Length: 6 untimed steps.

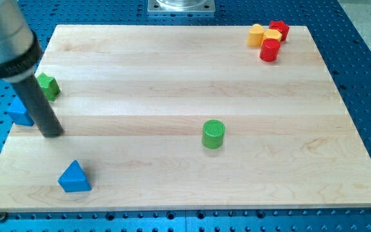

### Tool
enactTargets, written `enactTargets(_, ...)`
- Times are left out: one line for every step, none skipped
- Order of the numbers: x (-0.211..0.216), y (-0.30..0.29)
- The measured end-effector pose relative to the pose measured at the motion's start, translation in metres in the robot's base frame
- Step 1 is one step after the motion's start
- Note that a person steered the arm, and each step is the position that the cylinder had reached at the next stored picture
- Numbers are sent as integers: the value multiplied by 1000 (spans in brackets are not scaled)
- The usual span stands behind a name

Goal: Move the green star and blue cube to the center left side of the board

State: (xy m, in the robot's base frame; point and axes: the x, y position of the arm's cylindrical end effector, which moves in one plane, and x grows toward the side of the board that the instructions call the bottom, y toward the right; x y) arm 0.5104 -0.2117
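Observation:
The green star (pixel 47 86) lies at the board's left edge, about mid-height. The blue cube (pixel 19 111) sits just below it at the left edge, partly hidden behind my rod. My tip (pixel 51 132) rests on the board just right of and below the blue cube, close to it; I cannot tell if they touch. The rod rises up and to the left from there, covering part of the cube and passing beside the star.
A blue triangle (pixel 74 177) lies near the bottom left. A green cylinder (pixel 214 133) stands near the middle. At the top right a yellow block (pixel 257 35), a red star (pixel 278 29) and a red cylinder (pixel 270 49) cluster together.

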Motion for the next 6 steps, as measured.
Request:
enactTargets(17,-63)
enactTargets(-2,-92)
enactTargets(-38,-49)
enactTargets(-46,-8)
enactTargets(2,94)
enactTargets(93,131)
